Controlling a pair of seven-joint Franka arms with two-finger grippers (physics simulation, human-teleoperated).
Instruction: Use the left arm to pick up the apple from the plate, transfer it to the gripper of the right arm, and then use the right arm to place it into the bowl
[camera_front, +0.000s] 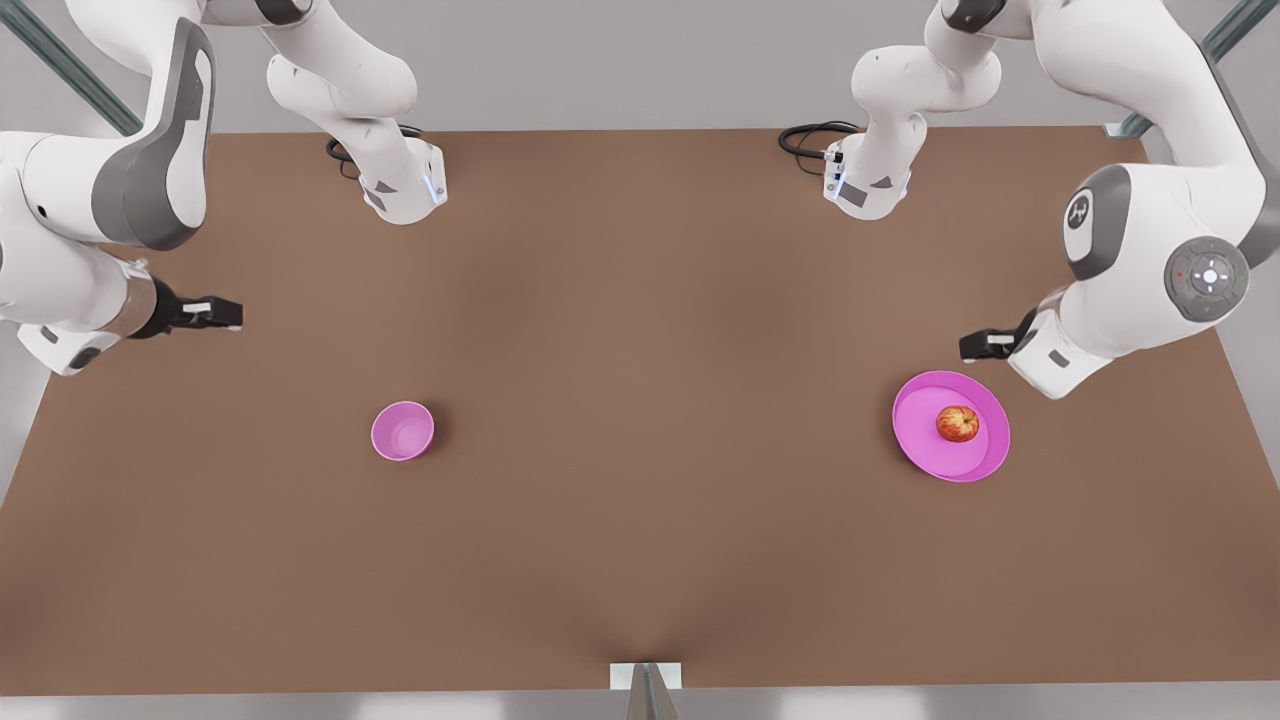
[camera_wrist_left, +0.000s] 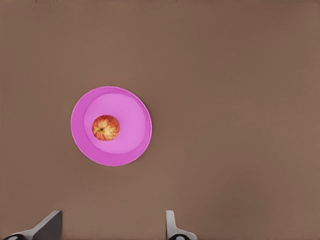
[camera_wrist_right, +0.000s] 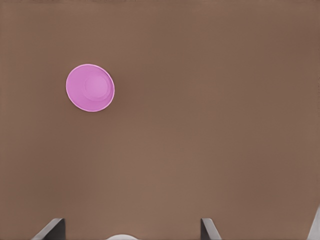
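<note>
The apple (camera_front: 957, 423) is sitting off-centre on the plate (camera_front: 925, 440) near the bench's (camera_front: 640, 560) right edge in the front view, with the left claw (camera_wrist_left: 112, 227) hanging released above and beside it. Being round, it is likely rolling away if one finger is nudging it first. The right claw (camera_wrist_right: 132, 227), also released, is waiting over the opposite edge; the bowl (camera_front: 402, 431) is lying well apart, nothing between.

Two white-and-grey jointed arms bent high at opposite sides: left arm's slim black two-finger gripper (camera_front: 975, 345) at the front view's right, right arm's black gripper (camera_front: 215, 313) at the front view's left, both with jaws spread wide, empty, pointing inward.
</note>
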